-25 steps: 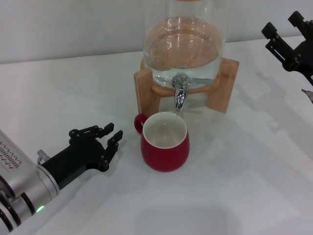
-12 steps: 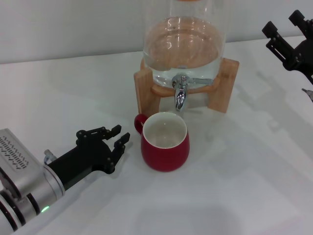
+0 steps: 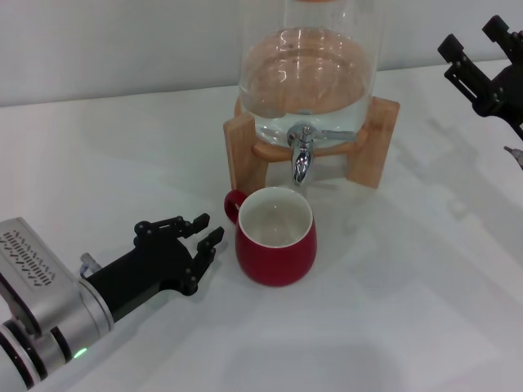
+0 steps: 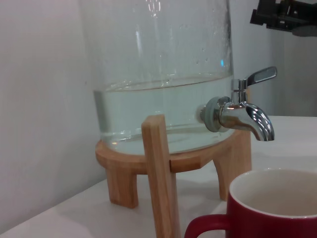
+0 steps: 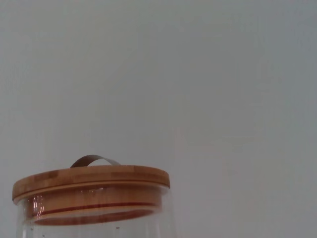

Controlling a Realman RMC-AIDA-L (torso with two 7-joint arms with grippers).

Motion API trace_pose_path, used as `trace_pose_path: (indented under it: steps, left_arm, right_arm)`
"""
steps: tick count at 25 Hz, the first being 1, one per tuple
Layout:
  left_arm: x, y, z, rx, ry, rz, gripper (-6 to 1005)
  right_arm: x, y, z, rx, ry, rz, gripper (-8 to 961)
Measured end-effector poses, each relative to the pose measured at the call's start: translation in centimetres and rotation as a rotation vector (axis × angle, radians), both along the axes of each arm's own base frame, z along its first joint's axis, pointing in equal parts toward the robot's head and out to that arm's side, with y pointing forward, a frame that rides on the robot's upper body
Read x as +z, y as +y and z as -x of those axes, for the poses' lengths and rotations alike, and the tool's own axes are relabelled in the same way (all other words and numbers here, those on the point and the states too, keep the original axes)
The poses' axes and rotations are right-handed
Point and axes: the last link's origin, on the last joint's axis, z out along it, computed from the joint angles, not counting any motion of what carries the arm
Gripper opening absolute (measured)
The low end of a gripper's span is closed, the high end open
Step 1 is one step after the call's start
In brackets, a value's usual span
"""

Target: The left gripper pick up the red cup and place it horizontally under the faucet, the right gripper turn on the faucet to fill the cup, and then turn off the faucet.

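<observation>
Dispenser (image 3: 310, 73) top cropped; right gripper (image 3: 482, 69) partly off-frame.

red cup (image 3: 276, 245): dark red, white inside
faucet (image 3: 301, 155): shiny chrome
stand (image 3: 245, 151): light wood
left gripper (image 3: 194, 238): black

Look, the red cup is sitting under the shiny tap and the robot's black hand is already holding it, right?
Not quite. The red cup does sit upright below the faucet, but the left gripper isn't holding it. The head view shows its fingers open beside the cup's handle, with bare table between them. The right gripper waits up high, far off.
</observation>
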Motion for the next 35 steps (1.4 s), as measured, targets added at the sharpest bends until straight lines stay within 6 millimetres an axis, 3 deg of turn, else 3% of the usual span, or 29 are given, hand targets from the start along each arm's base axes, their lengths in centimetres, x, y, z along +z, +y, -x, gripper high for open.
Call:
trace_pose_path:
  steps: [18, 35]
  left_arm:
    - [-0.9, -0.6, -1.0, -0.043, 0.004, 0.047, 226]
    - [-0.9, 0.3, -1.3, -0.040, 0.021, 0.041, 226]
  right_arm:
    - [-0.1, -0.2, 0.0, 0.002, 0.001, 0.001, 828]
    - [0.0, -0.3, 0.0, 0.007, 0.002, -0.002, 828]
